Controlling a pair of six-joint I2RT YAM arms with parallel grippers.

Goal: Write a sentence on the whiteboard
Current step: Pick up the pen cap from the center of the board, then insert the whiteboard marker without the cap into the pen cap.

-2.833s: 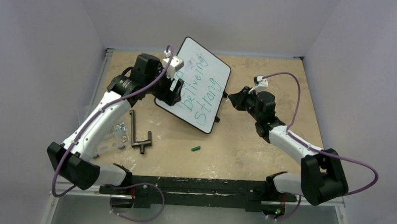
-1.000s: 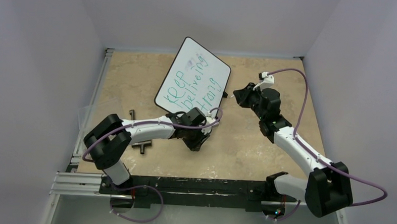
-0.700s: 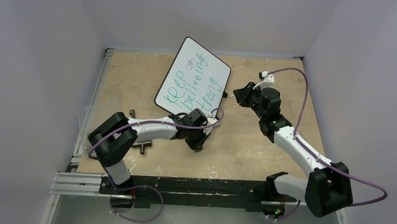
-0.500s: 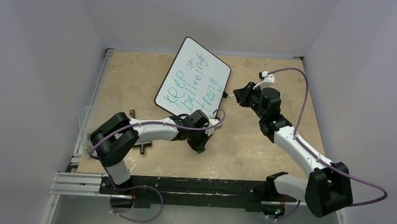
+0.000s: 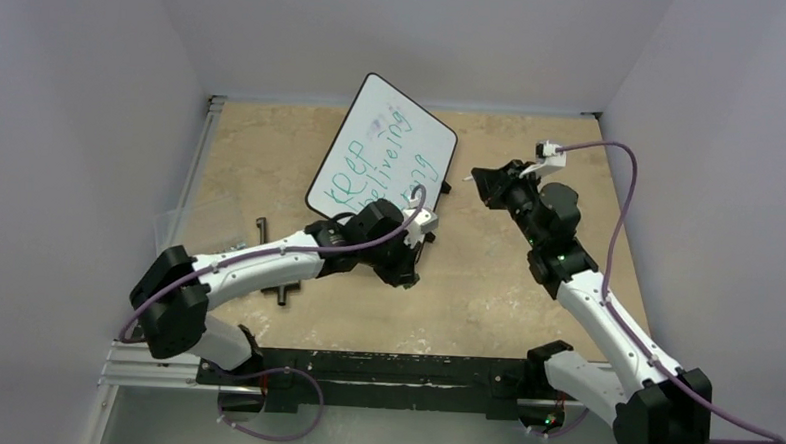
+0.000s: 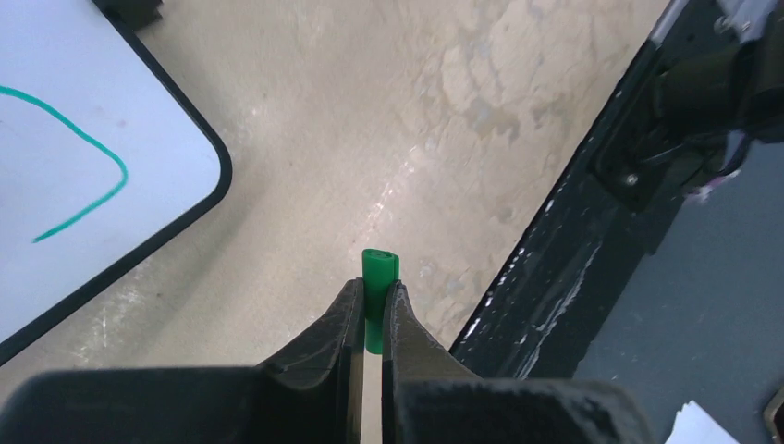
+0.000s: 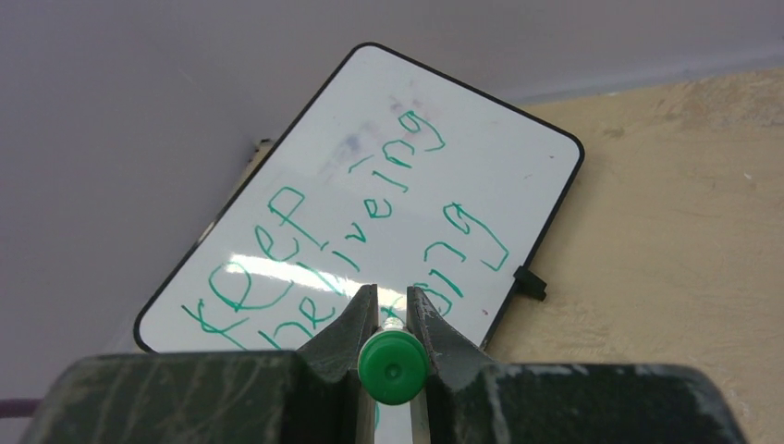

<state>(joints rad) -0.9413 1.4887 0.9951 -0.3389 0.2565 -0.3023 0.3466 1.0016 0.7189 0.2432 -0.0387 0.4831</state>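
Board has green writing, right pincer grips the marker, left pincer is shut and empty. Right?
Not quite. The left pincer is shut but not empty: the left wrist view shows a small green cap pinched between its tips. The rest holds: the board has green writing, and the right pincer grips the marker.

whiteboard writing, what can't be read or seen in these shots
Top view: the left arm covers the whiteboard's near corner and part of the sentence.
Right wrist view: the right gripper and marker hide its lower words.
Left wrist view: only one corner, cut by the edge.
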